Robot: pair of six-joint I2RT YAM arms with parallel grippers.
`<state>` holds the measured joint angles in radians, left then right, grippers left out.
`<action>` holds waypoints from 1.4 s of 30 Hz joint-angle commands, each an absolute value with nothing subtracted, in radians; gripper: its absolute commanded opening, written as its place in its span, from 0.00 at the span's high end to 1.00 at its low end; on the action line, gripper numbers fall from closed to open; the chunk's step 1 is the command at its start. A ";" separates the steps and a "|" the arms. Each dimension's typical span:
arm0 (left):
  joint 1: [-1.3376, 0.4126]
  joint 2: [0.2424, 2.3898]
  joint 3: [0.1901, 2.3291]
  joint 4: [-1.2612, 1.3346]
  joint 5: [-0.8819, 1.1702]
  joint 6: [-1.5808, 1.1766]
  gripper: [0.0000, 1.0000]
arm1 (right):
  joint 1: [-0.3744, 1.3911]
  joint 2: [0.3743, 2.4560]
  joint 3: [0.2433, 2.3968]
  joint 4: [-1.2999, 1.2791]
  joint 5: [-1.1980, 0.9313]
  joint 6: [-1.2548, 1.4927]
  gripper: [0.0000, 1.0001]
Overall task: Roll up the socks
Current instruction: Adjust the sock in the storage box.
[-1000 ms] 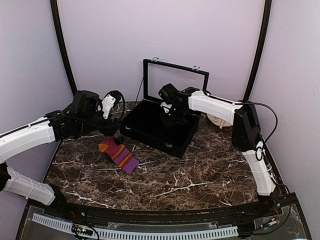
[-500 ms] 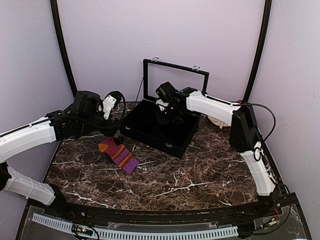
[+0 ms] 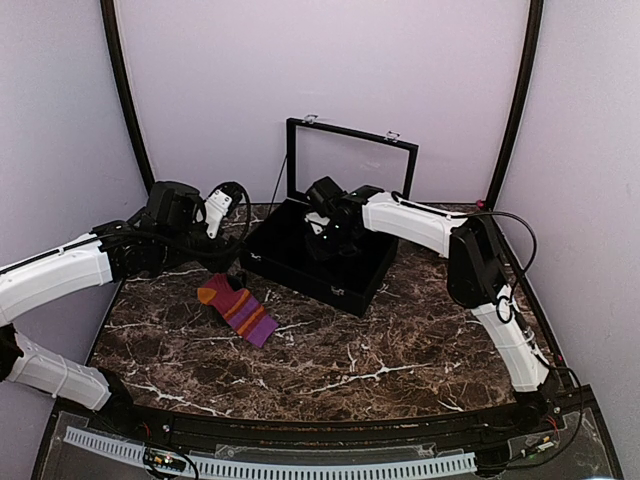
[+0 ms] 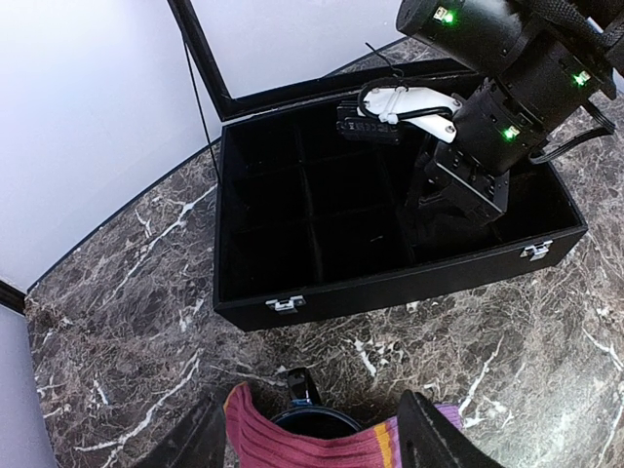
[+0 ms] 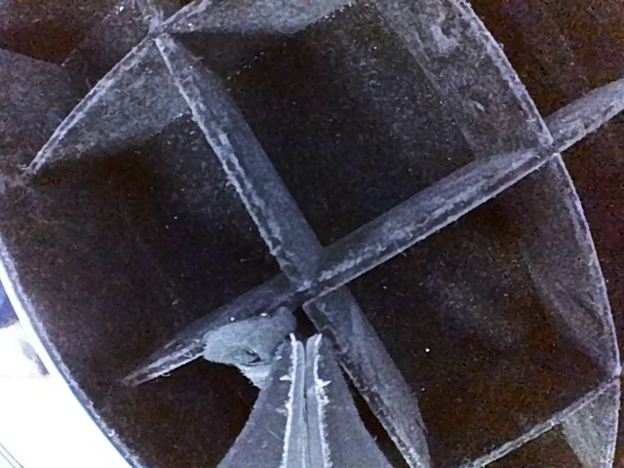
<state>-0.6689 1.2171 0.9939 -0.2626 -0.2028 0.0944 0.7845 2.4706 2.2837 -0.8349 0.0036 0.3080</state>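
The striped sock (image 3: pixel 238 308), purple, orange and red, lies on the marble left of centre. In the left wrist view its reddish cuff (image 4: pixel 322 447) drapes over a dark blue mug (image 4: pixel 310 417). My left gripper (image 4: pixel 312 444) is open, held well above the sock. My right gripper (image 3: pixel 322 240) reaches down into the black divided box (image 3: pixel 300 272). In the right wrist view it is shut (image 5: pixel 304 343) at a divider crossing, with a small lump of grey fabric (image 5: pixel 244 341) against its left fingertip. I cannot tell whether that lump is the black sock.
The box has an open glass lid (image 3: pixel 350 165) standing at its back and felt dividers (image 5: pixel 244 185) inside. Its front wall (image 4: pixel 390 288) faces the left gripper. A light wicker object (image 3: pixel 436 241) lies behind the right arm. Curved black poles frame the sides.
My right gripper has moved leftward inside the box. The left arm and the striped sock have not moved.
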 commanded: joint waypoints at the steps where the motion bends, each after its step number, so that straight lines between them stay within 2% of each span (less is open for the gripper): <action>1: -0.658 1.218 0.998 -0.251 -0.205 0.104 0.38 | 0.791 2.496 2.287 -0.848 -0.004 0.309 0.96; 14: -0.654 1.222 0.987 -0.244 -0.195 0.101 0.38 | 0.790 2.513 2.233 -0.863 -0.010 0.316 0.95; 20: -0.651 1.223 0.987 -0.244 -0.197 0.102 0.38 | 0.792 2.441 2.202 -0.780 0.036 0.300 0.94; 26: -0.650 1.221 1.007 -0.255 -0.207 0.095 0.37 | 0.797 2.321 2.138 -0.650 0.072 0.277 0.87; 34: -0.640 1.223 1.018 -0.315 -0.219 0.028 0.30 | 0.816 2.163 1.967 -0.515 0.111 0.266 0.74; 42: -0.579 1.166 0.963 -0.381 -0.190 -0.139 0.25 | 0.849 1.943 1.678 -0.392 0.190 0.277 0.68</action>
